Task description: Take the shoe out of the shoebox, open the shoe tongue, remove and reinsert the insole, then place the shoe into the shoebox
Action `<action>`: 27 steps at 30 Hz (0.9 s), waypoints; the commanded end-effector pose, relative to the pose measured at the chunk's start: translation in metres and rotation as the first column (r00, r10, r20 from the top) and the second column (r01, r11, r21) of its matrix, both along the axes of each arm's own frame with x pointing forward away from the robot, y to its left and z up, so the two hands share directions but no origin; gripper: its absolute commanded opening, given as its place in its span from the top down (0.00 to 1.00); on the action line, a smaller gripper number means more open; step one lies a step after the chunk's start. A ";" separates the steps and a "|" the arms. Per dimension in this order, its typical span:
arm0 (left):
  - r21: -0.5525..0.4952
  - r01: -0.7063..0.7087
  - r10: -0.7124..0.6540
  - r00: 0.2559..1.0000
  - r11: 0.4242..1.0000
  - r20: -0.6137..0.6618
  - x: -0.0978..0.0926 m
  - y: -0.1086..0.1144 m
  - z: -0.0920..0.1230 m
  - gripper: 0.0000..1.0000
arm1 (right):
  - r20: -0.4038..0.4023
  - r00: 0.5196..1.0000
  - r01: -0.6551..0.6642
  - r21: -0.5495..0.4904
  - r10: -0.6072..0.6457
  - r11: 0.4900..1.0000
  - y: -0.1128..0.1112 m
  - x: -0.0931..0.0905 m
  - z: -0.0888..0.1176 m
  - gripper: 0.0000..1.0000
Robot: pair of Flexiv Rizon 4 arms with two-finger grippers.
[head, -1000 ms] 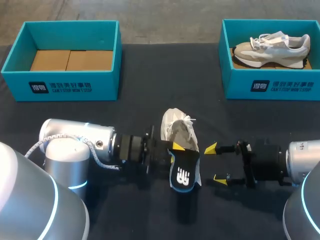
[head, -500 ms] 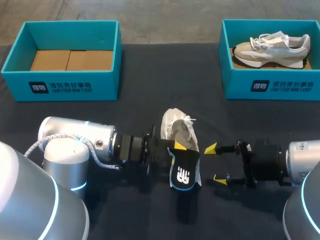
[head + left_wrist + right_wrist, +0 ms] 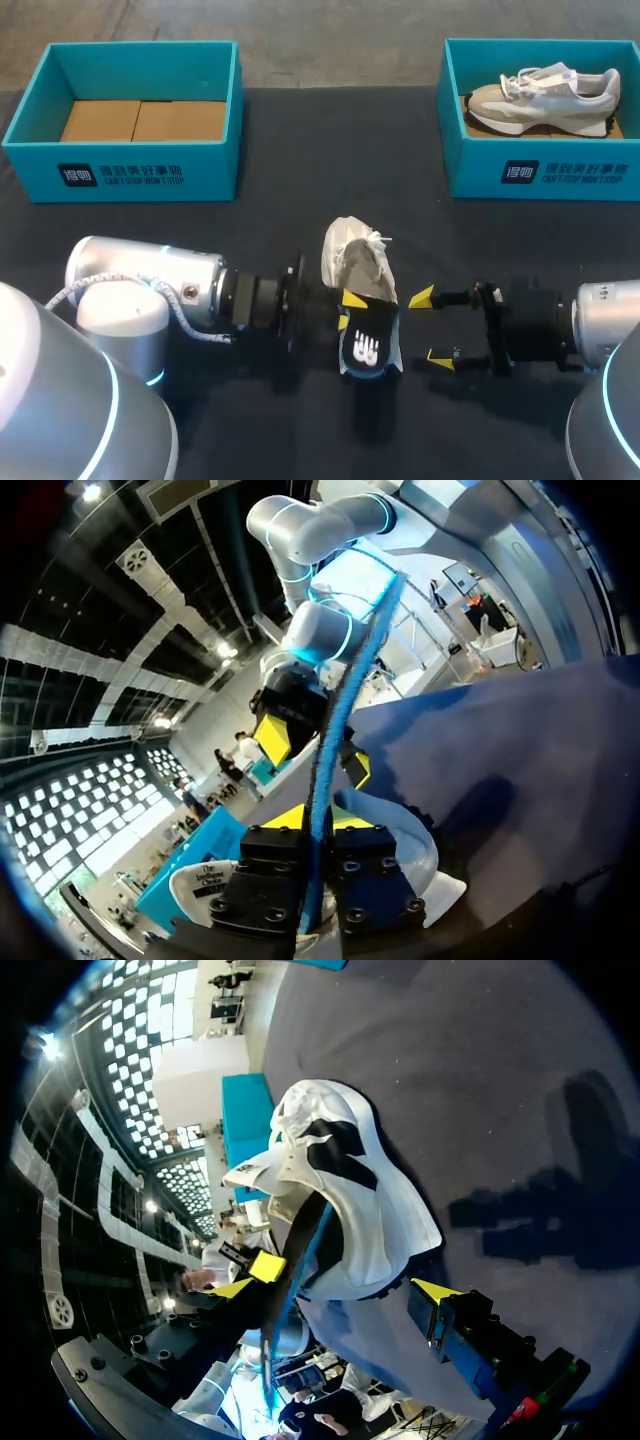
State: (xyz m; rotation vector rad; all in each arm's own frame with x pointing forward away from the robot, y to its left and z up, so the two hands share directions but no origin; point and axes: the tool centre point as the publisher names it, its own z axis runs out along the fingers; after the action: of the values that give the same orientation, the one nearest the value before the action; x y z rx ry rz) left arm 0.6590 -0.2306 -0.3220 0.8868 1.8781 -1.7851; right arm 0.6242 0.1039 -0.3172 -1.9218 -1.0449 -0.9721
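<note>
The left arm is showing off a fat silver-white shell, with a thin cyan ring glowing at the joint below it. A white braided cable is looping along its side. A small dark screw hole is dotting the shell's end. Its wrist is stepping down into black ribbed collars. The left end effector is wearing two bright yellow tips on black blocks peppered with round screws. The right arm is gleaming the same silver-white, and the right end effector is sporting yellow wedge tips on a boxy black body.
</note>
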 end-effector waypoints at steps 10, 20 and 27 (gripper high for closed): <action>-0.016 0.041 -0.042 0.999 0.999 -0.022 0.005 0.000 -0.007 1.00 | -0.002 1.000 0.001 -0.004 -0.001 1.000 0.000 -0.001 0.001 0.00; -0.034 0.060 -0.061 0.998 0.998 -0.022 0.019 -0.007 -0.018 1.00 | -0.002 1.000 0.001 -0.004 -0.001 1.000 0.000 -0.001 0.001 0.00; -0.016 0.048 -0.048 0.999 0.999 -0.018 0.020 -0.010 -0.021 1.00 | -0.002 1.000 0.001 -0.004 -0.001 1.000 0.000 -0.001 0.001 0.00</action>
State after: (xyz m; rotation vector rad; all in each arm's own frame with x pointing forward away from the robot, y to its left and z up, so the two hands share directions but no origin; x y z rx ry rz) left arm 0.6796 -0.2359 -0.3410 0.9251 1.8627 -1.8452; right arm 0.6241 0.1040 -0.3172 -1.9218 -1.0450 -0.9722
